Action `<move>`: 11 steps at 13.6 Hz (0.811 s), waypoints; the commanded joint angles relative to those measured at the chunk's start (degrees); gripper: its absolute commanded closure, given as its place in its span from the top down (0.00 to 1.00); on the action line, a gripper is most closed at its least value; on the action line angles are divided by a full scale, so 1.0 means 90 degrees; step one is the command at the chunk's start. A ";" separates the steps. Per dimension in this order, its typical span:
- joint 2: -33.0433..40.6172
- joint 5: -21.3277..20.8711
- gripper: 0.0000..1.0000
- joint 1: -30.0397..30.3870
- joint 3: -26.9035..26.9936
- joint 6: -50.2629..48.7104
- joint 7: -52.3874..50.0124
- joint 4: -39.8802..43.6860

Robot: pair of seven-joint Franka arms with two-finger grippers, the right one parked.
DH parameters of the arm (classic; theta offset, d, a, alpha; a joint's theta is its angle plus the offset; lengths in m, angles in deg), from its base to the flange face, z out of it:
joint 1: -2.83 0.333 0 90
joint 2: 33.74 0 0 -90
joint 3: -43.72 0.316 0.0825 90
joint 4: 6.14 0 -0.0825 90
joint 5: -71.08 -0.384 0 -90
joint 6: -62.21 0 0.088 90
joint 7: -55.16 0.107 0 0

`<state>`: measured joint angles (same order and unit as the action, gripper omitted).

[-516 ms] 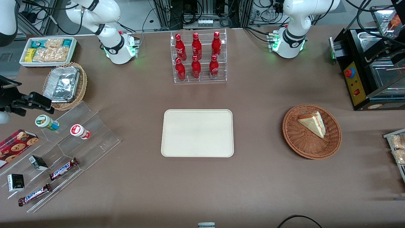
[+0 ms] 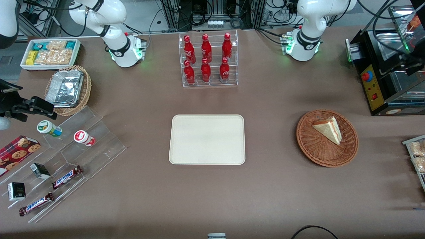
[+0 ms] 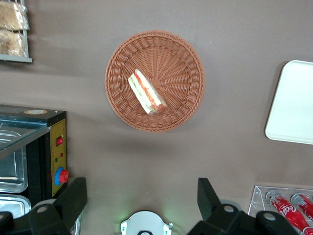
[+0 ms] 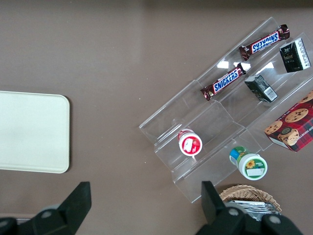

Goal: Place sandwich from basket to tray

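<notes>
overhead, black two-finger pincer [image 3: 142, 205] spread wide and holding nothing, pale triangular wedge sandwich [image 3: 146, 92] lying in round reddish-brown wicker basket [image 3: 183, 100], flat cream rectangular tray [image 3: 293, 105] well apart on brown surface [image 3: 234, 58]

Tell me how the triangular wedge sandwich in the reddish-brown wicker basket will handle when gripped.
The sandwich looks soft and layered, so it probably squashes or splits. It stands on edge in the basket. The open gripper hovers above.
</notes>
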<state>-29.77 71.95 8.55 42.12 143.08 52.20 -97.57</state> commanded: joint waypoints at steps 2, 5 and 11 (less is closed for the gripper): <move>-0.0722 -0.0330 1.00 0.0117 -0.0057 0.0104 -0.0072 0.0071; -0.0763 -0.0340 1.00 0.0176 -0.0057 0.0942 -0.1431 -0.0639; -0.0675 -0.0213 1.00 0.0118 -0.0057 0.3206 -0.4735 -0.2553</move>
<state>-37.96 69.73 9.47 42.08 166.00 17.18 -114.50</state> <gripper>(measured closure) 0.000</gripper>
